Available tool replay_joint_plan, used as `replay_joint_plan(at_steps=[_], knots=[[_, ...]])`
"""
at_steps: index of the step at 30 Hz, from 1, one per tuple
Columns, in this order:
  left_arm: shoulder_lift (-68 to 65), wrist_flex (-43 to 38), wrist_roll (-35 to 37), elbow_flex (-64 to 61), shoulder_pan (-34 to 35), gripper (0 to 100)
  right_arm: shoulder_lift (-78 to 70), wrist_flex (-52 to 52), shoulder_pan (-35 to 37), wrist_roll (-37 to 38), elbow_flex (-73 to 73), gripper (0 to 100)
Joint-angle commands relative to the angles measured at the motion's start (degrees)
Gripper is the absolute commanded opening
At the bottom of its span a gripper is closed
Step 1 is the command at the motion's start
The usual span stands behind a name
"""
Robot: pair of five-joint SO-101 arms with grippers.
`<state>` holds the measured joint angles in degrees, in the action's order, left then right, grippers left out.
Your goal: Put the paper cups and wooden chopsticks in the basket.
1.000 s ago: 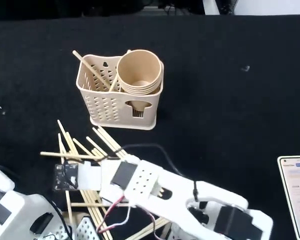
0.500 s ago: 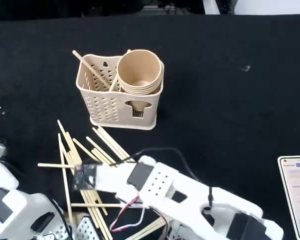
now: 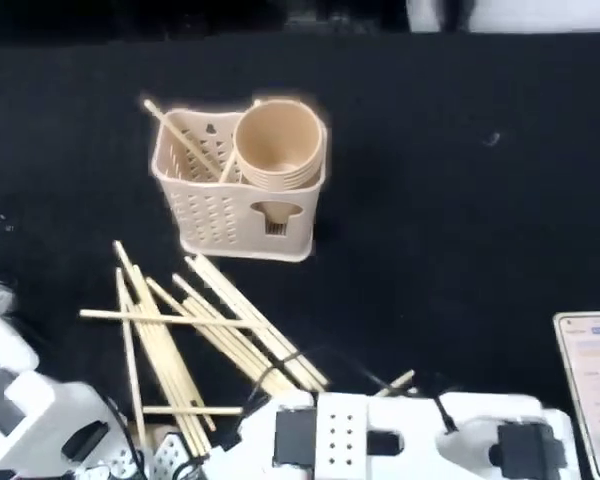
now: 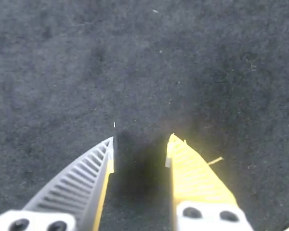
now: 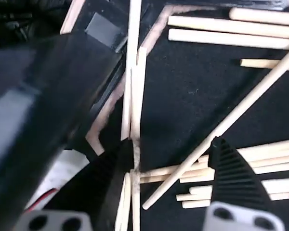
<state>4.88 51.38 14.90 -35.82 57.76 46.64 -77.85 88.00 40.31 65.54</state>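
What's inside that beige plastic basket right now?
The beige perforated plastic basket holds a stack of tan paper cups on one side and thin wooden chopsticks leaning beside them. Its floor is hidden.

Chopstick pile [image 3: 170, 360] crowds front of basket [image 3: 215, 215]; free passage to its right.

- Paper cups [image 3: 279, 145]: stacked in basket [image 3: 215, 215]; lower bodies hidden by its wall; count unclear.
- Wooden chopsticks [image 3: 225, 330]: pile in front of basket; near ends hidden under right arm [image 3: 400, 440].
- Phone [image 3: 590, 385]: far right of basket; cut by edge.
- Speck [image 3: 492, 138]: right of basket; too small to identify.
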Motion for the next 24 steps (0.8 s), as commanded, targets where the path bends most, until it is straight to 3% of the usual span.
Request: replay_joint_plan(at_steps=[1, 10, 17, 24], knots=[[2.1, 0.1, 0.0, 2.9, 0.0, 18, 3.4, 0.9, 5.3, -2.0, 1.0, 24.7], [2.1, 0.0, 0.4, 3.1, 2.7, 18, 3.4, 3.9, 2.5, -9.8, 2.7, 24.8], [2.1, 0.0, 0.5, 3.9, 3.2, 18, 3.3, 4.7, -10.0, -9.2, 3.2, 24.7], [2.1, 0.0, 0.5, 3.9, 3.2, 18, -5.4, 5.6, -11.0, -8.2, 1.9, 24.7]])
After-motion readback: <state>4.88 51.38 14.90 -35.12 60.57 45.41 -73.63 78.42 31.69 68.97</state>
